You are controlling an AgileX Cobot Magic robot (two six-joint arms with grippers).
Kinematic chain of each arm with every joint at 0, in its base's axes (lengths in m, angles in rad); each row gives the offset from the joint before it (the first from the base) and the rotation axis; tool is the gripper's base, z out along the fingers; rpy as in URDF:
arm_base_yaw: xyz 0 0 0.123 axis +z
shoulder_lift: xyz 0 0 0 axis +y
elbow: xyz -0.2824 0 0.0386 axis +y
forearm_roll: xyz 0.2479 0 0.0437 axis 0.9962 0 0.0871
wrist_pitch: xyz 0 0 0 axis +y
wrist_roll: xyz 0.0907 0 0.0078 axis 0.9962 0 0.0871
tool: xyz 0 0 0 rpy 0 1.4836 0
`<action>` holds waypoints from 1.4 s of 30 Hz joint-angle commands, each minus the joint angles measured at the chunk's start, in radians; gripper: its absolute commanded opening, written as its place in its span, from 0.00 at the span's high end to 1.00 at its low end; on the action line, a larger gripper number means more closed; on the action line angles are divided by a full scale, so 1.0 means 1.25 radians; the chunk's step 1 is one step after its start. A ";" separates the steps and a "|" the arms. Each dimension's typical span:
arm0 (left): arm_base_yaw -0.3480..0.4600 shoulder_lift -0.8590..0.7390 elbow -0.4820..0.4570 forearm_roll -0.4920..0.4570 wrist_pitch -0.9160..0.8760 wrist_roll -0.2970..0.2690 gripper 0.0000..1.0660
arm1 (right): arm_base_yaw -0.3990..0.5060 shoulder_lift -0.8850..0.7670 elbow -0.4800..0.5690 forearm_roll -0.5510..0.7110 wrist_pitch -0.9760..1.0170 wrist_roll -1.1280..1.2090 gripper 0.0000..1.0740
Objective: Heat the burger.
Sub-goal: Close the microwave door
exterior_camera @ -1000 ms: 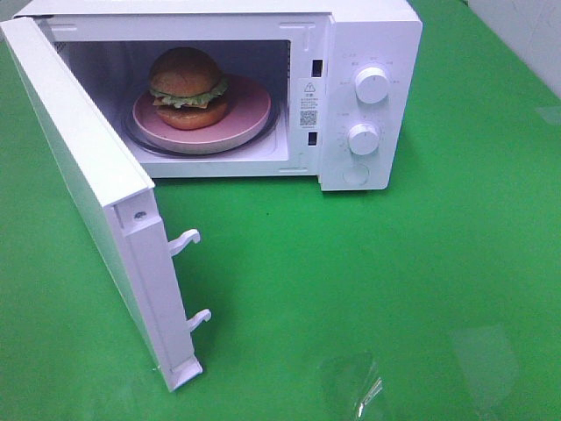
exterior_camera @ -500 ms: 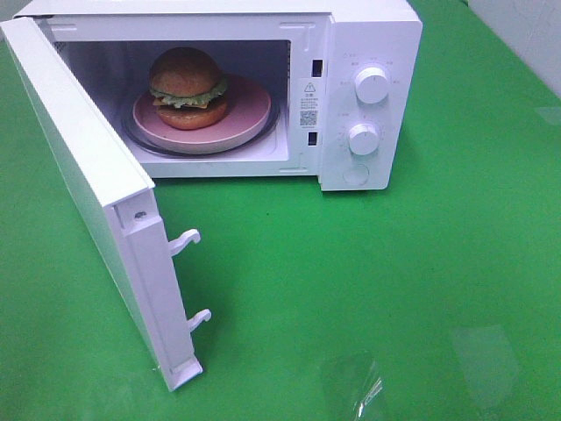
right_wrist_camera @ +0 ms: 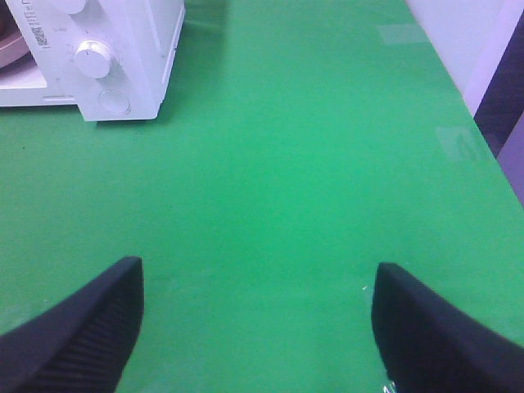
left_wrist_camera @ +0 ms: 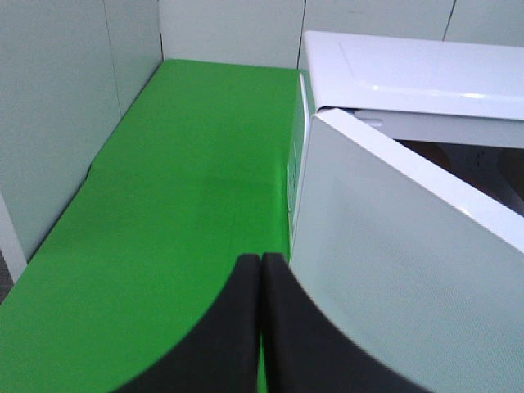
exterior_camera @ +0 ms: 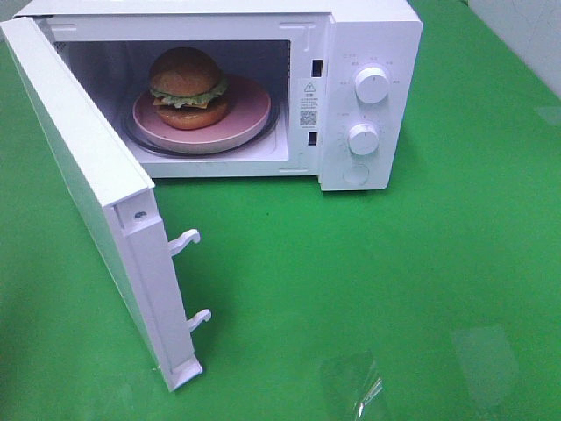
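Our left claw (left_wrist_camera: 260, 264), pinched shut on nothing, sits just beside the open door (left_wrist_camera: 393, 278), the right claw (right_wrist_camera: 258, 278) gapes empty, and the burger (exterior_camera: 187, 86) lies beyond that door in the microwave (exterior_camera: 372, 35) (a glancing push could slip off, leaving it ajar).

left fingers (left_wrist_camera: 237, 319) have come together, gripping nothing

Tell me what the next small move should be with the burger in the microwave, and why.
Probably swing the door shut with the left hand. The burger already sits on the pink plate inside the microwave, but the door stands wide open, and the left hand, shut, is close by the door's outer face.
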 commanded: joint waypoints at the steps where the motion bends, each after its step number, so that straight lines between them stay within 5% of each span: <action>1: -0.005 0.082 0.050 -0.013 -0.226 -0.006 1.00 | -0.004 -0.022 0.000 0.000 -0.005 0.002 0.32; 14: -0.005 0.344 0.186 0.022 -0.697 -0.011 1.00 | -0.004 -0.022 0.000 0.000 -0.005 0.002 0.32; 19: -0.005 0.464 0.188 0.151 -0.761 -0.086 1.00 | -0.004 -0.022 0.000 0.000 -0.005 0.002 0.32; 22: -0.005 0.566 0.188 0.302 -0.847 -0.190 1.00 | -0.004 -0.022 0.000 0.000 -0.005 0.002 0.32; 28: -0.006 0.679 0.188 0.468 -0.953 -0.239 1.00 | -0.004 -0.022 0.000 0.000 -0.005 0.002 0.32; 35: -0.088 0.755 0.150 0.446 -0.965 -0.219 1.00 | -0.004 -0.022 0.000 0.000 -0.005 0.002 0.32; 37: -0.158 0.795 0.126 0.364 -0.961 -0.176 1.00 | -0.004 -0.022 0.000 0.000 -0.005 0.002 0.32; 42: -0.198 0.820 0.114 0.307 -0.962 -0.146 1.00 | -0.004 -0.022 0.000 0.000 -0.005 0.002 0.32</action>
